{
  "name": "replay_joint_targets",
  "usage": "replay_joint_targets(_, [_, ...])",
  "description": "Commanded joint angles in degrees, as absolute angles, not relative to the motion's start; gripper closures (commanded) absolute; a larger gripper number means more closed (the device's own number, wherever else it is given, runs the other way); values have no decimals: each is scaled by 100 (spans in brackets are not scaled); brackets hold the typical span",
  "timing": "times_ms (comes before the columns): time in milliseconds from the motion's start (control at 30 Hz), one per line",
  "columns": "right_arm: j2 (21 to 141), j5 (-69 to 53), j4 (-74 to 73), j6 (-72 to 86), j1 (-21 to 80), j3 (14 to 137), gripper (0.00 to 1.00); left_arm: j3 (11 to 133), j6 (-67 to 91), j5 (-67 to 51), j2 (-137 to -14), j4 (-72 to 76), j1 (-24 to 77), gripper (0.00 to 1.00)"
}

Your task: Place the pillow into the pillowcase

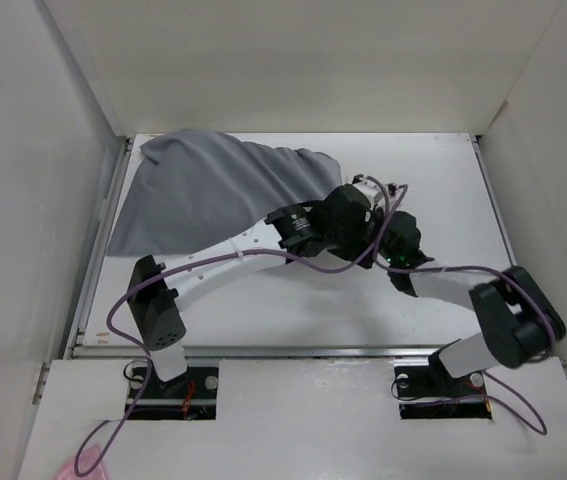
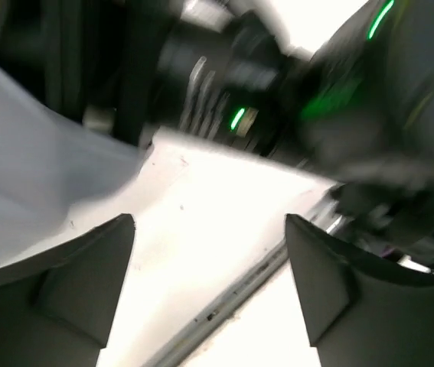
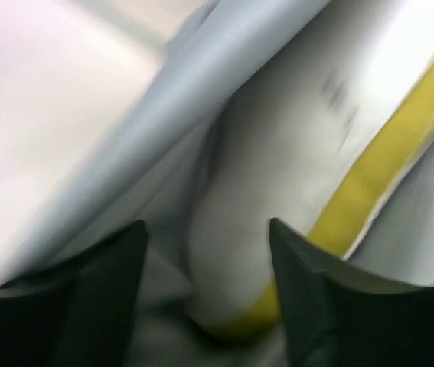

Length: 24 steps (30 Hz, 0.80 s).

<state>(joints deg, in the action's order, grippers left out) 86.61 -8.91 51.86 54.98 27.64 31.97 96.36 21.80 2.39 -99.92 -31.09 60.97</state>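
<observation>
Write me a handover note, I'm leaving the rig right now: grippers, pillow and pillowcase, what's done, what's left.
Left gripper: open and empty, over bare table beside the pillowcase.
Right gripper: open, jaws astride a corner of the pillow, not visibly pinching it.
The pillowcase lies at the table's far left; the top view shows no pillow outside it.
Done: the pillow seems mostly inside. Grey cloth flanks the one exposed corner with its yellow trim.
To do: push that corner in and pull the case's mouth over it.
</observation>
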Motion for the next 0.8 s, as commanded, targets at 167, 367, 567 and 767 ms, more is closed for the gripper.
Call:
replay_joint_targets(167, [7031,1203,223,4378,2285,4130,17,9773,2136,869,-9167,-3084,5933,20])
replay_joint_targets(367, [7619,1548,-547,4044,1907,4746,18,10247,1996,1405,-9491,-3217,5547,20])
replay_joint_targets(567, [8164,1389,-238,3911,1794,5272,30,11713,1688,1390,-11151,-3331,4528,22])
replay_joint_targets(767, [8902,766,167,3964,1670,5615,30,13673,1100,905,-12996,-3604,4315,23])
